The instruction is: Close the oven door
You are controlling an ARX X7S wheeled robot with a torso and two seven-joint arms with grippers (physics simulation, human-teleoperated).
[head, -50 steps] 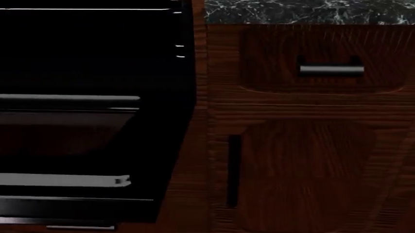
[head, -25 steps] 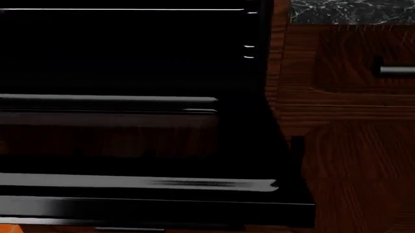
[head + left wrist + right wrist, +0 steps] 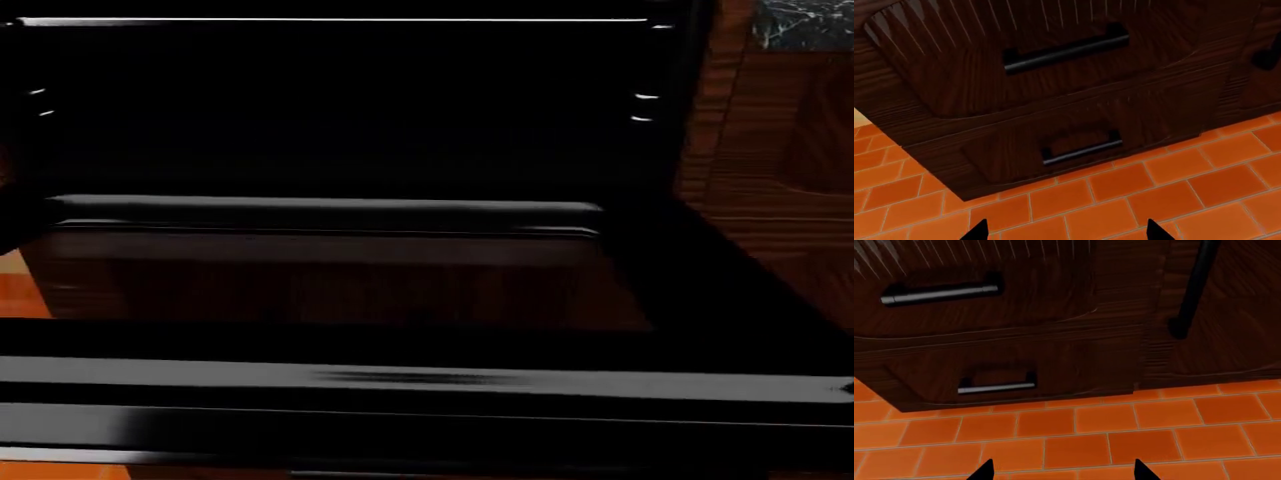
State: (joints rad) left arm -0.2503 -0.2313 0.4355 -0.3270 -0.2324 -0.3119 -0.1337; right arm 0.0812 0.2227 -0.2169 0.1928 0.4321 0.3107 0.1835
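The oven door [image 3: 334,290] hangs open, folded down flat toward me in the head view. Its dark glass pane lets wood grain show through, and its glossy black front edge [image 3: 427,400] spans the bottom of the frame. Behind it gapes the dark oven cavity [image 3: 334,110]. Neither gripper shows in the head view. My left gripper [image 3: 1064,232] is open over the orange floor, with only its two black fingertips [image 3: 977,231] showing. My right gripper [image 3: 1062,471] is also open and empty, low in front of the cabinet base.
Dark wooden drawers with bar handles [image 3: 1066,49] [image 3: 941,292] face both wrist cameras above orange floor tiles [image 3: 1081,420]. A cabinet door with a vertical black handle [image 3: 1194,287] stands beside them. Wooden cabinetry [image 3: 787,160] and a marble countertop [image 3: 801,22] border the oven's right side.
The head view has swung left: the oven slid rightward in the picture and now fills it, pushing the drawer and cabinet door out of view. Orange floor appears at the left edge.
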